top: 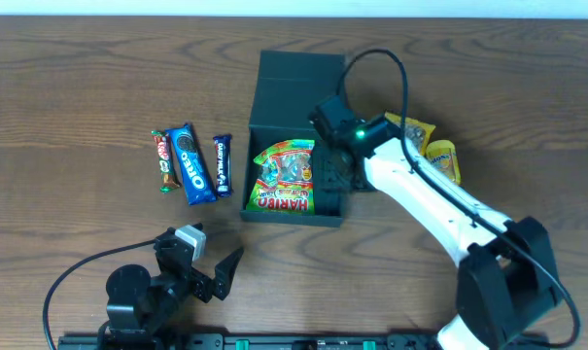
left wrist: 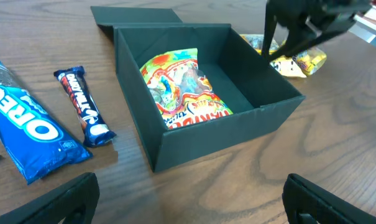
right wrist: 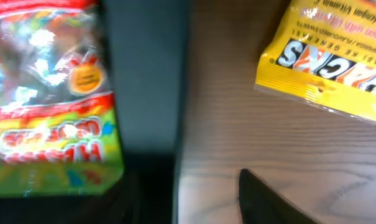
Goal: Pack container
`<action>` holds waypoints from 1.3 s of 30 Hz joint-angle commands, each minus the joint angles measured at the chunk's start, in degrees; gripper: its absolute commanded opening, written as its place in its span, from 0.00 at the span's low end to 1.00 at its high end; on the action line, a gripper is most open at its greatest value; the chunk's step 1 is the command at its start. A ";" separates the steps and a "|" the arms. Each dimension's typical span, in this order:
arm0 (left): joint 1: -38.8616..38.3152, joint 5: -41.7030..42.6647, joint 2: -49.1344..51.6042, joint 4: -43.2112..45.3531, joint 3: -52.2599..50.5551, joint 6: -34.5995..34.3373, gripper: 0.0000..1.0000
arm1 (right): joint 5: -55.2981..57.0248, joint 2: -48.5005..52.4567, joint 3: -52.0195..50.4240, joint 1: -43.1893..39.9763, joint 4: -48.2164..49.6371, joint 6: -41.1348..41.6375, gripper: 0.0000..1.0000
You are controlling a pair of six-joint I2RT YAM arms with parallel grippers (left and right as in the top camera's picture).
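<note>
Container: dark teal box [left wrist: 212, 134] at mid-table, flap lid open behind it, Haribo bag [top: 286, 180] lying inside.
Right gripper [top: 334, 167]: over the box's right wall, fingers apparently spread, holding nothing.
Left gripper [left wrist: 191, 205]: spread, empty, near the table's front edge.
Likely step: shifting the box to the right.
Technique: descend with the fingers astride the wall, and draw the box along the table.
</note>
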 commanded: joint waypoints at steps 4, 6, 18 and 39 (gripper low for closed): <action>0.35 0.87 -0.33 -0.28 -1.05 -0.42 0.95 | -5.20 0.66 -7.45 -2.19 6.21 -0.98 0.35; 0.35 0.87 -0.33 -0.28 -1.05 -0.42 0.95 | -5.16 0.66 -8.39 -2.19 6.93 -1.70 0.27; 0.35 0.87 -0.33 -0.28 -1.05 -0.42 0.95 | -4.79 0.66 -8.52 -7.02 5.77 -5.03 0.06; 0.35 0.87 -0.33 -0.28 -1.05 -0.42 0.95 | -8.02 0.63 -8.46 -7.17 3.61 -6.08 0.56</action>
